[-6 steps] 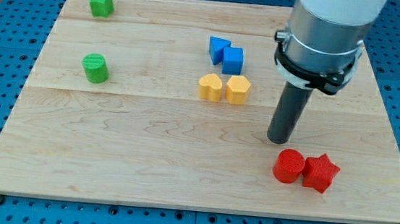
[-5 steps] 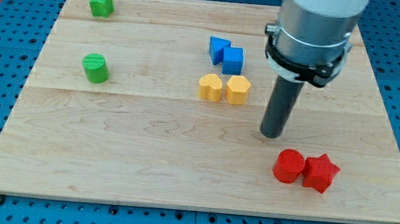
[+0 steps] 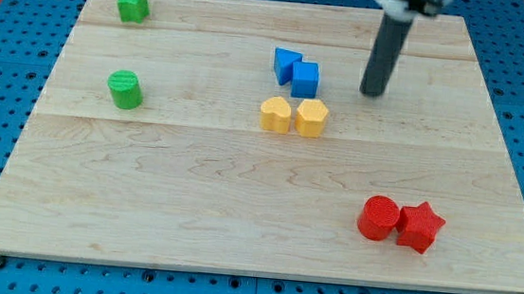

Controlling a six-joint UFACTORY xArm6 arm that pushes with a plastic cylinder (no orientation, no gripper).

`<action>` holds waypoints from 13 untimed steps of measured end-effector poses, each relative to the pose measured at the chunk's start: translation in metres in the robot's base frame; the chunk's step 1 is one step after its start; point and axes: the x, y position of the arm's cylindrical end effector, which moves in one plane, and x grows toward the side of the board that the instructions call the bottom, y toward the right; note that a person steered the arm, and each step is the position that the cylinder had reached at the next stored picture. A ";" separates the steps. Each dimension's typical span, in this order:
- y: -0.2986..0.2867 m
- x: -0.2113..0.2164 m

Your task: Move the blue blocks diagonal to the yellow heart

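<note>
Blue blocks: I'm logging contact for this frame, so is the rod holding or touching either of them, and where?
Nothing is held. My tip stands apart, to the view's right of the blue cube and blue triangle.

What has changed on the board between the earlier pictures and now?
Only my tip moved: it went from just above the red blocks toward the view's top and now stands to the right of the blue cube, apart from it. No block moved: the blue triangle, the yellow heart, the yellow hexagon, the red and green blocks are as before.
</note>
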 end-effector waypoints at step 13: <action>-0.158 0.045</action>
